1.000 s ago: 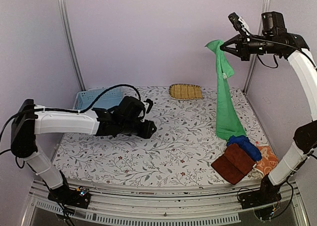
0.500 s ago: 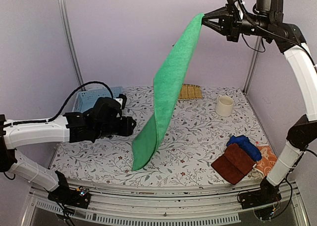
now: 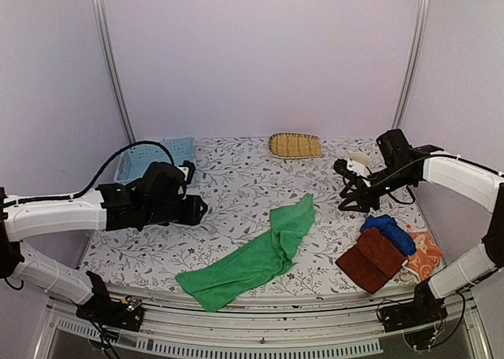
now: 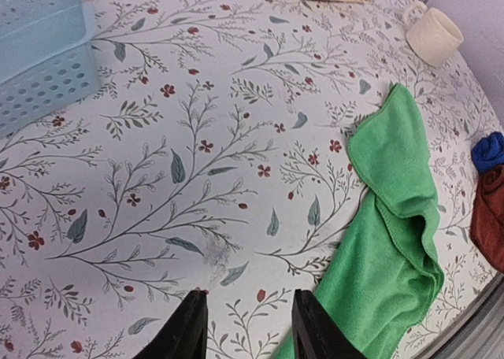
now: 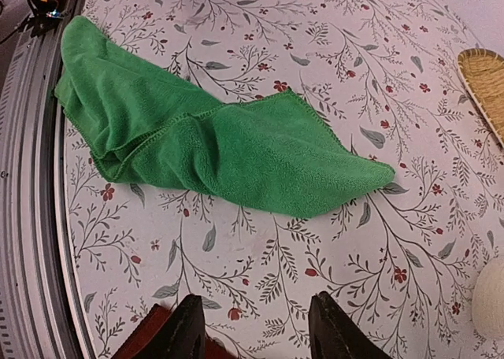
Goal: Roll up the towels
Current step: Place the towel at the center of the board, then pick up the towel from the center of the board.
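On the floral table [image 3: 236,178], front-centre, lies the green towel [image 3: 256,253] [image 4: 394,217] [image 5: 213,146]: long terry cloth, bright green, plush nap w/ a stitched hem; it runs diagonally from near the front edge up toward mid-table, loosely doubled lengthwise, rumpled, far end tapering to a corner; near end lies flat close to the front rail.

Front-right sit 3 more towels in a heap: brown towel [image 3: 372,258], dark reddish, folded flat like an open book; blue towel [image 3: 390,231], royal blue, a crumpled lump touching the brown one's far edge; orange towel [image 3: 425,253], mostly tucked under the others, only a corner showing.

Left gripper [image 3: 198,209] [image 4: 250,327] hovers over bare table left of the green towel, jaws partway apart, nothing btwn them; right gripper [image 3: 346,187] [image 5: 256,327] hangs above the table btwn the green towel and the heap, jaws likewise parted, empty.

Back of table: straw tray [image 3: 295,145], yellow, woven, ribbed, oblong; plastic basket [image 3: 153,156], pale blue, perforated walls, back-left; cream mug [image 4: 431,35], smooth, partly hidden behind the right gripper in the top view.

Surface: white w/ grey-green leaf sprigs & small red flowers, matte; metal rail along the near edge. Room: plain lilac walls, 2 slim metal uprights at the back.
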Controlling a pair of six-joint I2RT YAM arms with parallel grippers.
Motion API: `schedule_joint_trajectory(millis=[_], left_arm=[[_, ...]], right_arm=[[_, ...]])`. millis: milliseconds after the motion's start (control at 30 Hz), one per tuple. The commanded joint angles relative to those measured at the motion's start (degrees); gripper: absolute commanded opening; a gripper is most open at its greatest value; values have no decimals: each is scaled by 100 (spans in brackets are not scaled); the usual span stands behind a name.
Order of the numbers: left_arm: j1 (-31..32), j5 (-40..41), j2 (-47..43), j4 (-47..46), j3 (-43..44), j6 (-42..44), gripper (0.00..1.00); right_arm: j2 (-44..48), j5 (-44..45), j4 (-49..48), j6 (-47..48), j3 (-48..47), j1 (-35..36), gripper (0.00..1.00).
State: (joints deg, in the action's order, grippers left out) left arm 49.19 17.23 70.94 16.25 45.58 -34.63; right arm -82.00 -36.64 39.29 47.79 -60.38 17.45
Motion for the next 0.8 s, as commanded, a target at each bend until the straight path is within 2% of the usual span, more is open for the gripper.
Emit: schedule_joint_trajectory(millis=[0, 133, 233, 367, 567, 667, 767], left_arm=[[121, -1047, 156, 169, 201, 426, 37], [314, -2316, 475, 24, 284, 758, 35], [592, -2844, 879, 353, 502, 788, 39], [991, -2972, 1194, 777, 606, 713, 40], [1424, -3296, 1229, 897, 332, 716, 35], [1660, -3267, 1272, 1012, 320, 799, 40], [1807, -2805, 1386, 1108, 333, 805, 50]], right_arm=[[838, -43, 112, 379, -173, -45, 49], [159, -267, 62, -821, -808, 25, 46], [-553, -110, 278, -1466, -1567, 310, 46], [-1285, 667, 200, -1657, -1824, 1097, 51], [-2469, 708, 643, -1804, -2382, 1656, 58], [-2716, 759, 702, -1763, -2398, 1882, 61], [-2870, 774, 712, -1747, -2369, 2049, 63]])
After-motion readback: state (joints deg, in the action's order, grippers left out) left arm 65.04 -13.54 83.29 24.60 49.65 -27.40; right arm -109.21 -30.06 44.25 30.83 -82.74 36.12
